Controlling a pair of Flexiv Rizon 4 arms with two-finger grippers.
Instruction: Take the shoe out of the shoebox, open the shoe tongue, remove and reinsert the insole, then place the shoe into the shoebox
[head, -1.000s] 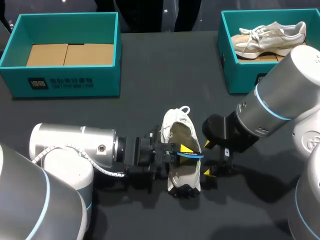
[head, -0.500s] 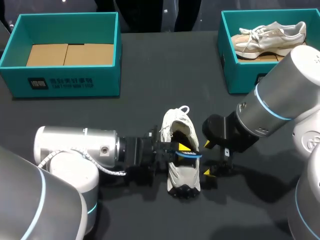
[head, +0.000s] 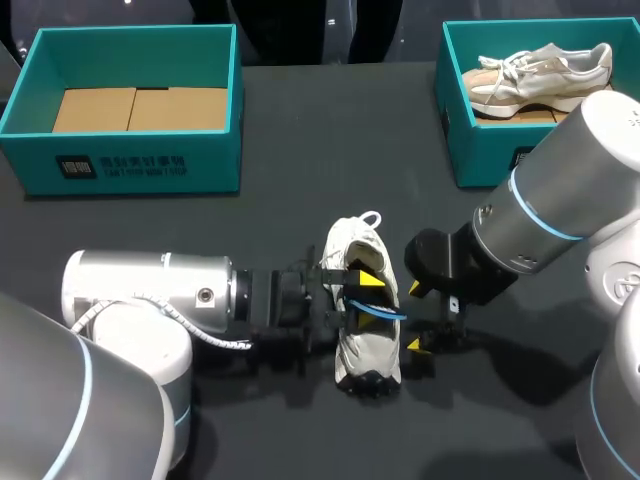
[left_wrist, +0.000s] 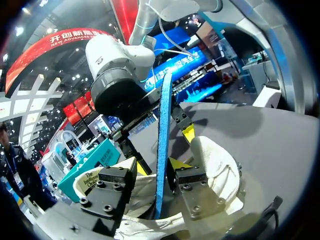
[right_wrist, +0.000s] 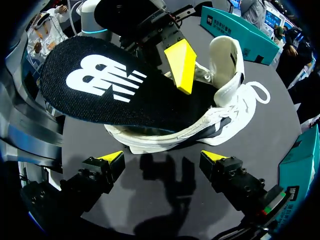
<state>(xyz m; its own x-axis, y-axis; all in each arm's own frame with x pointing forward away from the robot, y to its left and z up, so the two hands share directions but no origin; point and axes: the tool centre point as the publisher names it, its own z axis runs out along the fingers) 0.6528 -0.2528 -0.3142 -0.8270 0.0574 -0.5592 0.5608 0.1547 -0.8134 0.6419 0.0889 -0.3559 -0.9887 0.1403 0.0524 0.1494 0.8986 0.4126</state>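
A white shoe (head: 365, 340) lies on the dark table between my two grippers, heel toward me. Its black insole (right_wrist: 110, 90), blue along the edge (left_wrist: 162, 130), sticks up out of the shoe's opening with the front end still inside. My left gripper (head: 365, 295) comes in from the left at the shoe's collar. Its fingers stand apart on either side of the insole, with small gaps showing in the left wrist view, so it is open (left_wrist: 160, 166). My right gripper (head: 414, 318) hangs wide open just right of the shoe (right_wrist: 225, 115), holding nothing (right_wrist: 162, 156).
A teal shoebox (head: 130, 160) with a cardboard floor stands at the back left. A second teal shoebox (head: 460, 110) at the back right holds another pale shoe (head: 540, 70). My right arm's large elbow (head: 590, 170) hangs over the table's right side.
My left gripper's fingers have parted from a tight pinch on the insole, and the left wrist has drawn back slightly to the left. Shoe and right arm have stayed still.
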